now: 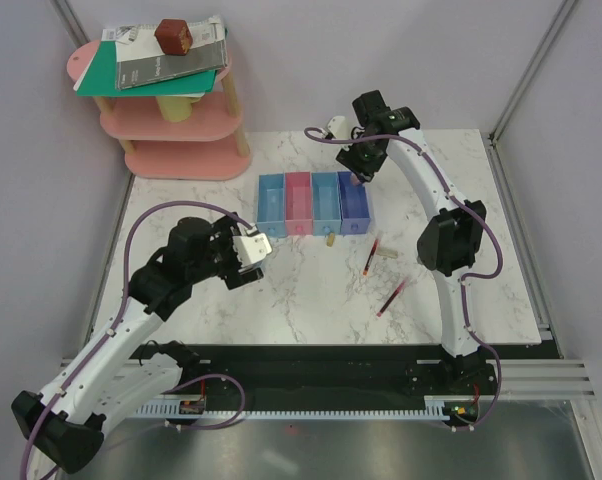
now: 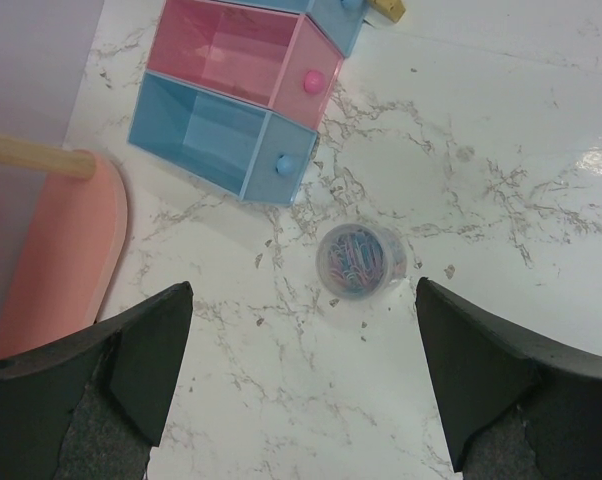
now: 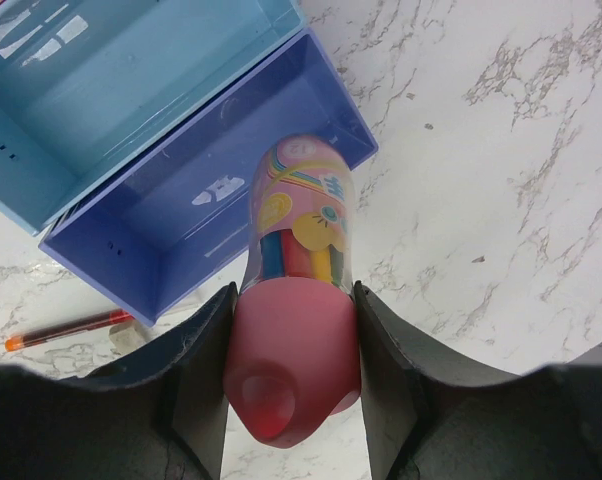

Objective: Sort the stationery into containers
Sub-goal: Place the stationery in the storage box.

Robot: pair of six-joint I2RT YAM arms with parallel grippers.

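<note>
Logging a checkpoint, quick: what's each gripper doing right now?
Left gripper: open, empty, above the clear tub of paper clips.
Right gripper: closed on the pink-capped tube, over the purple-blue bin.

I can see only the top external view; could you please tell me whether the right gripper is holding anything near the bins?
Observer: Yes. The right wrist view shows the right gripper shut on the pink-yellow tube, clamped at its pink cap end.
Operator: Thank you. And is there anything beneath the left gripper? The arm hides that spot from me.
Observer: The left wrist view shows a round clear tub of coloured paper clips standing on the table below the wide-open jaws, a little way in front of the light blue bin.
</note>
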